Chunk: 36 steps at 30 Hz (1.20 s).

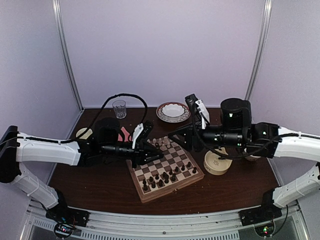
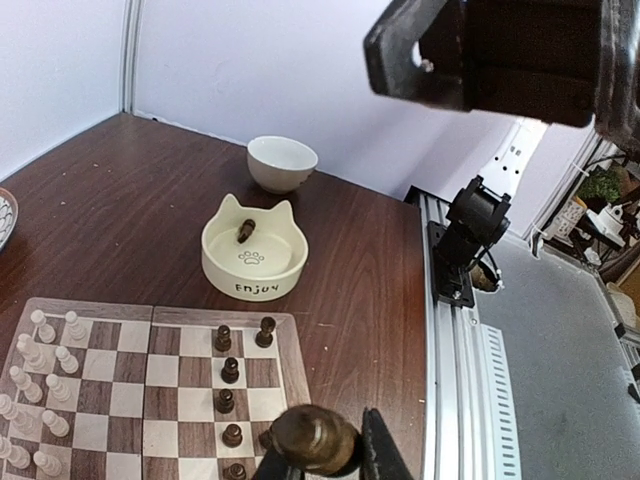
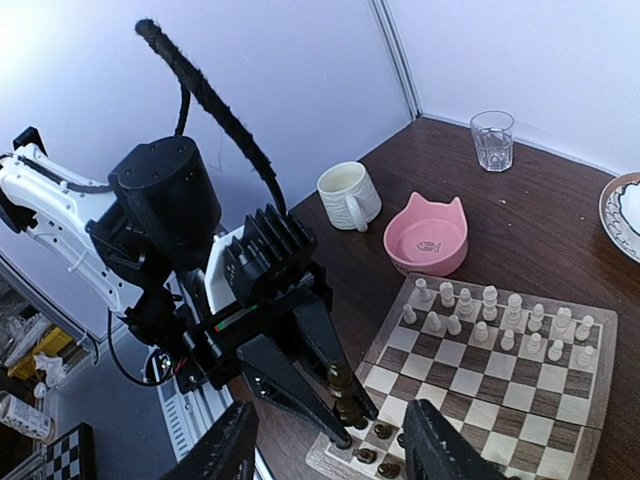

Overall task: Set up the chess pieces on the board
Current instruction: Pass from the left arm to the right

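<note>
The step in hand looks like placing a dark man. The left arm reaches in nearly level from the left, and its gripper [image 1: 150, 149] is clamped on one dark piece [image 2: 312, 438], held well above the dark end of the board [image 1: 172, 189]. On that end stand the other dark pieces [image 2: 230, 370], in two rows; the pale men [image 2: 45, 420] fill the far end.

The next move, I judge, is to bring the right gripper over to the held piece, up in the air, and close it there. The left jaws should part only once the right ones have closed on it.

The right arm stretches in level from the right. Its gripper [image 1: 172, 135] hangs over the board's far side with its jaws apart and nothing between them.

Right of the board, a cream bowl [image 2: 255, 275] holds one more dark piece [image 2: 246, 231], probably a later pick for the right arm.
</note>
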Each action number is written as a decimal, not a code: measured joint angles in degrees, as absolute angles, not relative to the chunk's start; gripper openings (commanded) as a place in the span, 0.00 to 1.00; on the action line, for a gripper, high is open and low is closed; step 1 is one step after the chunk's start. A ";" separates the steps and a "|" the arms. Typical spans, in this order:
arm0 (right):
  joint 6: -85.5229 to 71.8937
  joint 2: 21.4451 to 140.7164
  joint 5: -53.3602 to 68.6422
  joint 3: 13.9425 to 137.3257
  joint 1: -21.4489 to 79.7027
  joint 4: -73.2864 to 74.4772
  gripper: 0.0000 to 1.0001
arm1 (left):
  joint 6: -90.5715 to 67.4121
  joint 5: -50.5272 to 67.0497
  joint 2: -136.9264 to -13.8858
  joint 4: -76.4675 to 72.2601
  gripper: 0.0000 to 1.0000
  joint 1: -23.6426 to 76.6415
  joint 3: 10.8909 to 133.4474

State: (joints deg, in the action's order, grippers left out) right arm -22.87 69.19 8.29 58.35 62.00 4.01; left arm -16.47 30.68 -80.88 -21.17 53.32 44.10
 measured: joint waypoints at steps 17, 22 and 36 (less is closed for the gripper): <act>-27.05 77.38 8.23 67.64 62.30 26.30 0.50 | -7.73 28.97 -80.88 -14.66 0.00 57.98 46.65; -28.99 79.55 10.37 67.61 62.46 24.23 0.49 | -6.52 27.57 -80.88 -12.88 0.00 58.63 47.05; -31.33 79.42 11.73 66.96 63.00 18.52 0.50 | -5.87 25.71 -80.95 -11.92 0.00 58.98 47.40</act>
State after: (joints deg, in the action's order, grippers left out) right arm -31.33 79.42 11.73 66.96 63.00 18.52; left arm -5.87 25.71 -80.95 -11.92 58.98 47.40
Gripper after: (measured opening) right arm 0.499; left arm 0.148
